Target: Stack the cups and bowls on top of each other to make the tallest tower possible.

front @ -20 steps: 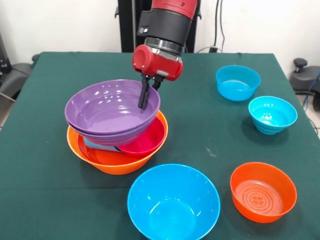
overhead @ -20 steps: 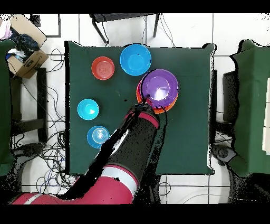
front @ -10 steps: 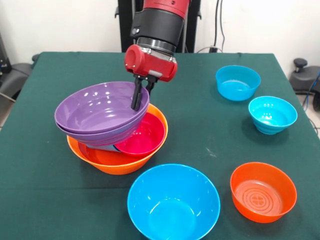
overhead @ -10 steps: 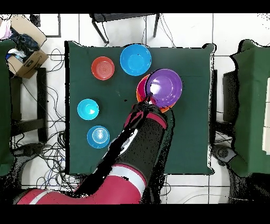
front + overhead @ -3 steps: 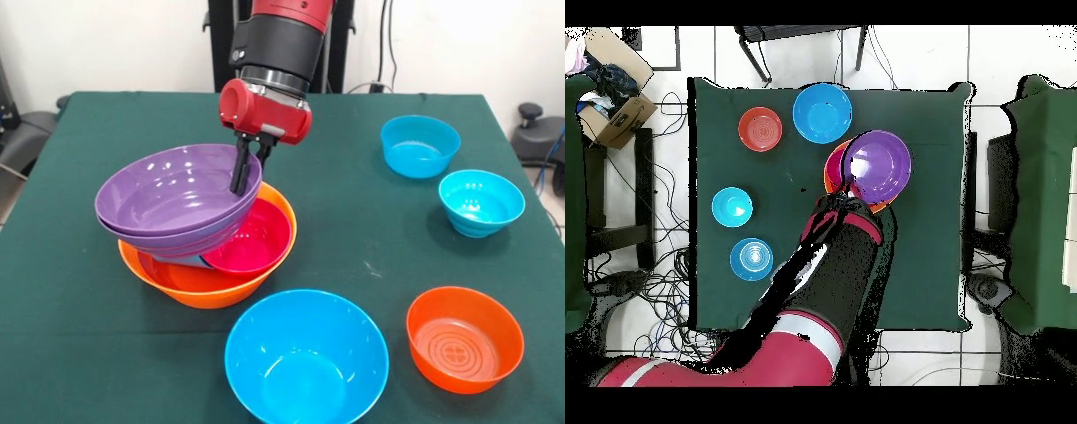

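Front view showed the tower (image 5: 207, 256): two nested purple bowls (image 5: 172, 199) sat tilted across the orange base bowl (image 5: 190, 283), propped up on a magenta bowl (image 5: 256, 243) and a pale blue piece beneath them. The end effector (image 5: 246, 168) was pinched shut on the purple bowls' rim, one finger inside and one outside, probably to steady or shift them. Beside the orange base bowl lay a big blue bowl (image 5: 306, 358); well apart from it on the counter (image 5: 353, 221) sat a small red-orange bowl (image 5: 464, 337) and two cyan bowls (image 5: 481, 201), likely next.
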